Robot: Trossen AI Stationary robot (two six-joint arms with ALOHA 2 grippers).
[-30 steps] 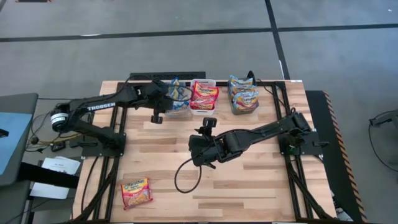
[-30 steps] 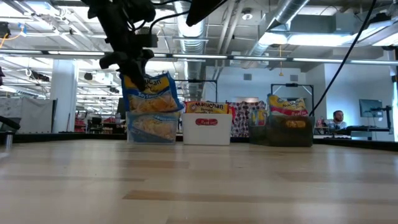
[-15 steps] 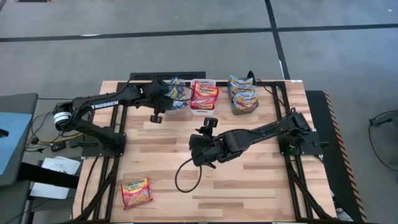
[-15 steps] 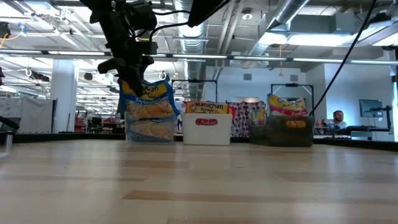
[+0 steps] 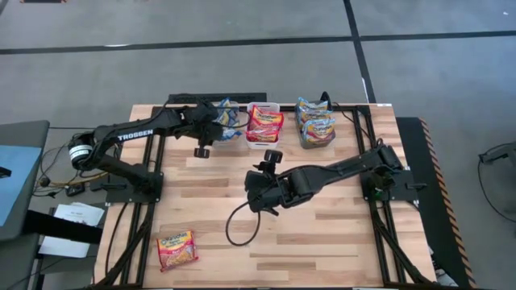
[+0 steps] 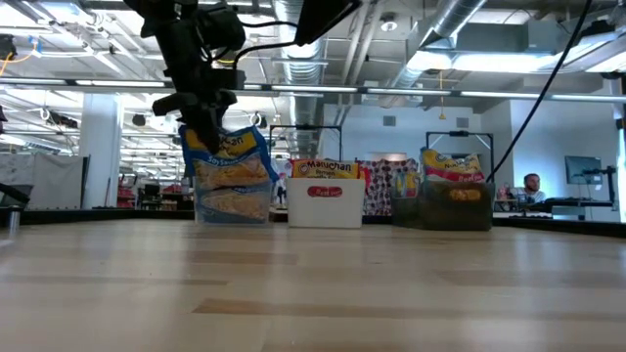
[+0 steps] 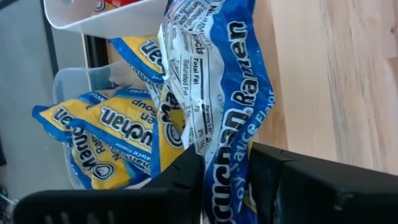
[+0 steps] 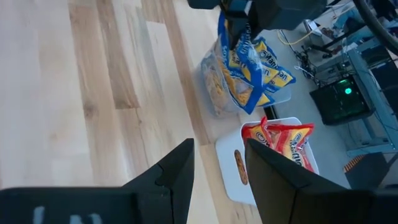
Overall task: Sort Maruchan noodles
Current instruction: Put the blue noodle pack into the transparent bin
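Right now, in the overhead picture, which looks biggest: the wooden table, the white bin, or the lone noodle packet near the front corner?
1. Wooden table
2. White bin and lone noodle packet: look alike, too close to rank.

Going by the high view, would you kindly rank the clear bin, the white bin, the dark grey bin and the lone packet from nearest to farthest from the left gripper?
1. clear bin, directly beneath the left gripper
2. white bin, next along the back row
3. dark grey bin, far end of the row
4. lone packet, front-left corner

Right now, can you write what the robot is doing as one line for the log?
step: binning blue packet | left gripper: holding blue packet over clear bin | right gripper: open, mid-table, empty | left over: one packet
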